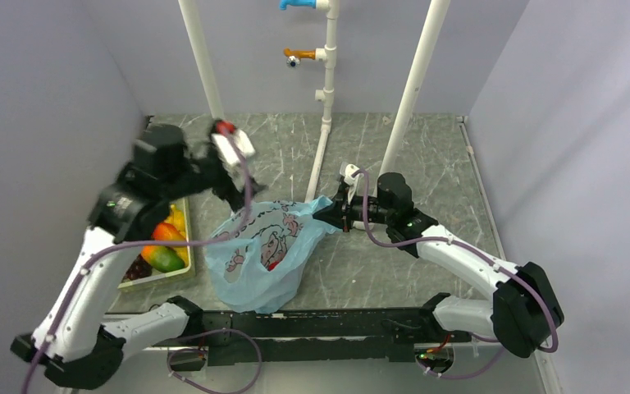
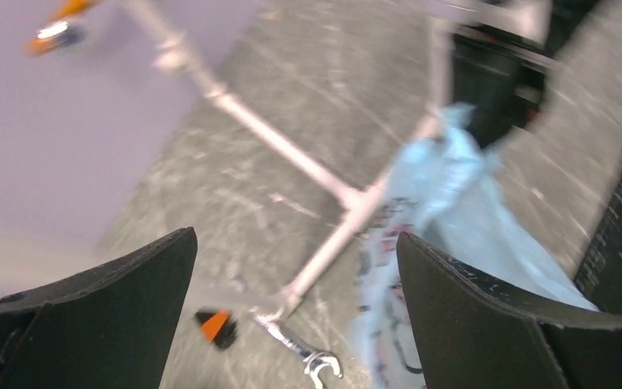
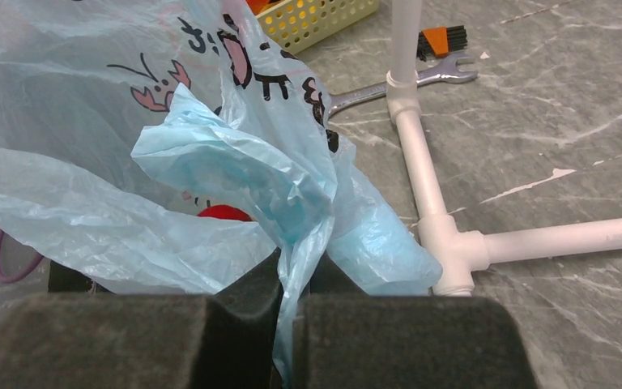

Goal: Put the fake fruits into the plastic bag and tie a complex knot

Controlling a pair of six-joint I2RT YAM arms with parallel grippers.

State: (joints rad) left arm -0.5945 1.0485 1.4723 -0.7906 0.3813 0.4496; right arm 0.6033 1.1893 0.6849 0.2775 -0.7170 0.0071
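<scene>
Looking at the plastic bag (image 1: 258, 254) first, we see it lying crumpled at the near edge of the table (image 1: 447, 164), a little left of the middle. Its long side runs from the far right corner down toward the near left. One red fruit (image 3: 223, 213) shows inside it.

Our right fingers (image 3: 389, 340) are pressed together on the bag's far right corner. They pinch a fold of blue plastic and hold it up a little.

Just left of the bag sits a yellow basket (image 1: 154, 281). The other fake fruits (image 1: 164, 246) rest in it: an orange-green one, a yellow one and dark grapes.

Our left fingers (image 2: 121, 300) are spread wide with nothing between them. They hang high above the table, near the far left edge of the bag. The basket lies below them, toward the near left, right beside our left arm. Our right arm is well apart from the basket, with the bag in between.

So we think the left arm is the one to go down for the next fruit, while the right holds the bag's mouth up. No knot is tied yet.
</scene>
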